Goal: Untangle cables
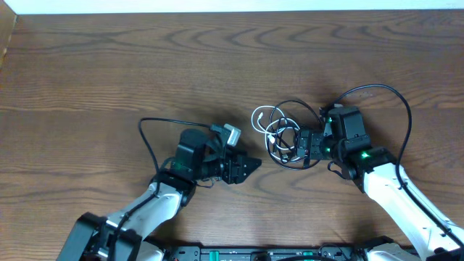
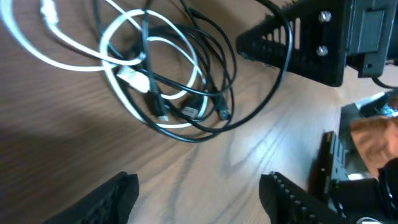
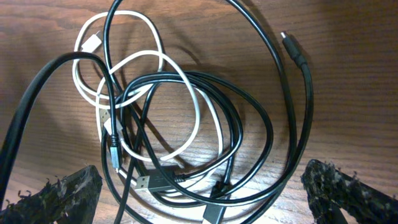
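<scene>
The cables (image 1: 281, 134) lie in a tangled bundle right of the table's middle: a thin black cord (image 3: 273, 124) in several loops and a shorter white cord (image 3: 186, 106) threaded through them. A black plug (image 3: 292, 46) points away from the bundle, and a USB plug (image 3: 152, 180) lies near its lower edge. My right gripper (image 3: 205, 193) is open, low over the bundle's near side, with loops lying between its fingertips (image 3: 62, 190). My left gripper (image 2: 199, 193) is open and empty, above bare wood a short way left of the bundle (image 2: 168, 74). In the overhead view both grippers, left (image 1: 250, 164) and right (image 1: 299, 147), face each other.
Thick black arm wires (image 1: 395, 98) arc over the table, one by the left arm (image 1: 148, 141) and one by the right arm. The right gripper's body (image 2: 305, 43) fills the left wrist view's upper right. The table's far edge (image 1: 217, 10) runs along the top.
</scene>
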You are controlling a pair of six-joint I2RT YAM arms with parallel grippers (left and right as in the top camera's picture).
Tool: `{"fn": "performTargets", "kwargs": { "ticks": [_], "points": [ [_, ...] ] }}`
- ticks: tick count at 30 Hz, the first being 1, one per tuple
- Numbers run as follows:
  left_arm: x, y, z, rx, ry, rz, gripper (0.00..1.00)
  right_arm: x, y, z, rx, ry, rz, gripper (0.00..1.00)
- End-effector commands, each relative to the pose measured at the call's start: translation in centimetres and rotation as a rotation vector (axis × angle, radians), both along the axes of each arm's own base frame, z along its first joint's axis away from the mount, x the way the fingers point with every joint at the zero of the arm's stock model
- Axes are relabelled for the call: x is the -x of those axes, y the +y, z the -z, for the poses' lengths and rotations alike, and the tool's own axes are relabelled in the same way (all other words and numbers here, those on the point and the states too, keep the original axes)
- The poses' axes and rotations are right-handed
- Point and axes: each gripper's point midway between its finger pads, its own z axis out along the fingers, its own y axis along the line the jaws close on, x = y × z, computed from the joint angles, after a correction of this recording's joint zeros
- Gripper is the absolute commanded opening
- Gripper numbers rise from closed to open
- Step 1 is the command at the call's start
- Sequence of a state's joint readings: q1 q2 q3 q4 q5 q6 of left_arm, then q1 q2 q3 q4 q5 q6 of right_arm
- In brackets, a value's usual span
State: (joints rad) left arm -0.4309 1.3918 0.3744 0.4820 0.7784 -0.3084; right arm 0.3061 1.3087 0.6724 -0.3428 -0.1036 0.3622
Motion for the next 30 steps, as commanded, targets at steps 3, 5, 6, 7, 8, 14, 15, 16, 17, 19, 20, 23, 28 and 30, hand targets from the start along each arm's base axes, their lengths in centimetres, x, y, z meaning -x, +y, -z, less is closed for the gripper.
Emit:
{"fn": "performTargets", "kwargs": {
  "ticks": [3,5,6,7,8,14,15,16,17,19,20,23,28,30],
  "points": [
    [1.5,-2.5,0.1,0.019,-0.031,0.088,0.72,0.1,0.6,-0.2,-0.003,-0.008,-0.038,0.99],
    [1.9,-3.4,-0.2,0.032,-0.06,0.118,0.72,0.1,0.6,-0.2,-0.003,-0.009,-0.038,0.99],
    [2.0,-3.8,-0.3,0.038,-0.073,0.128,0.72,0.1,0.6,-0.2,-0.003,-0.008,-0.038,0.99],
    [2.1,-4.1,-0.4,0.043,-0.083,0.137,0.72,0.1,0.6,-0.2,-0.005,-0.008,-0.038,0.99],
    [2.2,-4.3,-0.5,0.048,-0.09,0.143,0.72,0.1,0.7,-0.2,-0.01,-0.006,-0.039,0.99],
    [1.6,-4.5,0.7,0.012,-0.096,0.109,0.72,0.4,1.9,-0.5,-0.068,0.0,-0.078,0.99],
    [1.4,-4.4,0.9,0.004,-0.1,0.097,0.72,0.4,2.0,-0.6,-0.077,-0.002,-0.084,0.99],
    [1.3,-4.5,0.9,0.002,-0.106,0.092,0.72,0.4,2.2,-0.7,-0.085,-0.003,-0.089,0.99],
    [1.0,-4.7,0.7,0.006,-0.126,0.086,0.72,0.4,2.4,-0.8,-0.095,-0.004,-0.095,0.99],
    [0.9,-4.9,0.5,0.015,-0.146,0.085,0.72,0.4,2.6,-0.9,-0.104,-0.006,-0.101,0.99],
    [0.8,-5.1,0.3,0.023,-0.159,0.086,0.72,0.4,2.7,-0.9,-0.109,-0.007,-0.105,0.99],
    [0.6,-5.6,-0.3,0.047,-0.195,0.094,0.72,0.4,3.1,-1.1,-0.129,-0.008,-0.119,0.99],
    [0.1,-5.8,0.2,0.03,-0.204,0.069,0.72,0.5,3.6,-1.3,-0.157,-0.007,-0.137,0.99],
    [0.0,-5.8,0.5,0.026,-0.2,0.068,0.72,0.6,3.7,-1.4,-0.162,-0.006,-0.141,0.99]
  ]
}}
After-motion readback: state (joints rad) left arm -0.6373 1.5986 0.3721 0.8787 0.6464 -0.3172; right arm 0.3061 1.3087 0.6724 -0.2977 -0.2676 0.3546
